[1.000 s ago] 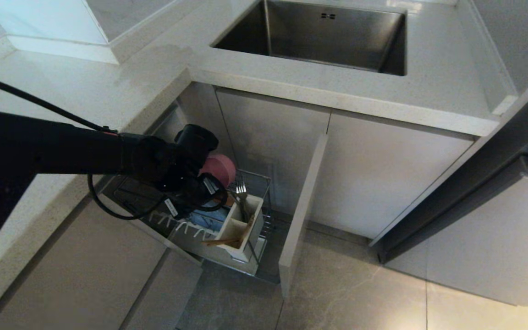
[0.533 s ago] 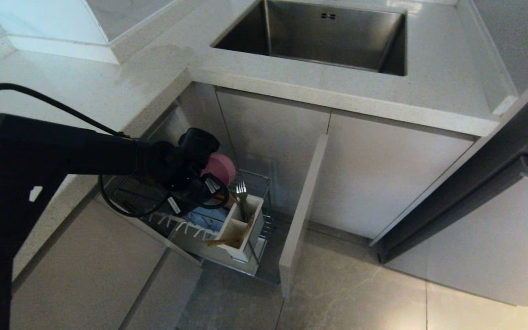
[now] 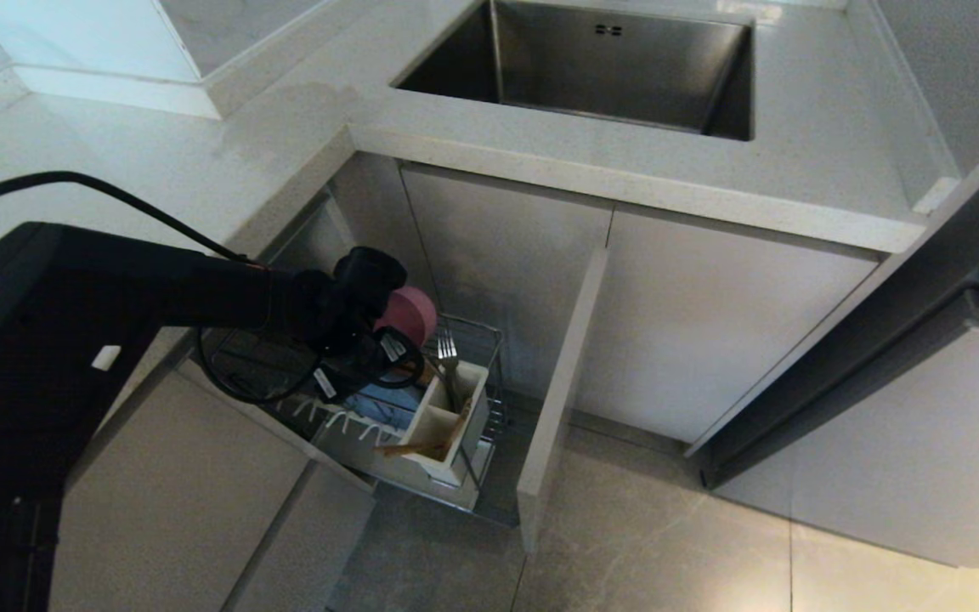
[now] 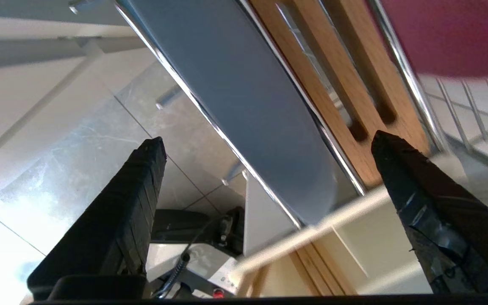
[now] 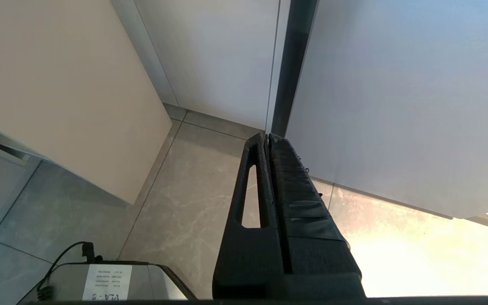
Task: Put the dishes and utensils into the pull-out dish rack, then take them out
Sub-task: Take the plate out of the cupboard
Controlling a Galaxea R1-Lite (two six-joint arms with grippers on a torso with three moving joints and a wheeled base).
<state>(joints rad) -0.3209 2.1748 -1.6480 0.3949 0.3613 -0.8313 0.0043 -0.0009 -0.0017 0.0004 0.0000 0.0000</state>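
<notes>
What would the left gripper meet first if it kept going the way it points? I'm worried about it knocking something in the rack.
Probably the blue plate: its edge stands between the open fingers of the left gripper, ahead of the wooden strip. Depth is uncertain.

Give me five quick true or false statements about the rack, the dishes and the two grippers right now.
1. The left gripper is open, one finger on each side of the blue plate. True.
2. The pink bowl sits in the sink. False: it is in the rack, beside the left gripper.
3. The fork stands tines up in the utensil box. True.
4. The right gripper holds the chopsticks. False: it is shut on nothing, well above the floor; the chopsticks lean in the box's front compartment.
5. The rack is pushed in. False: it is pulled out under the counter.
</notes>
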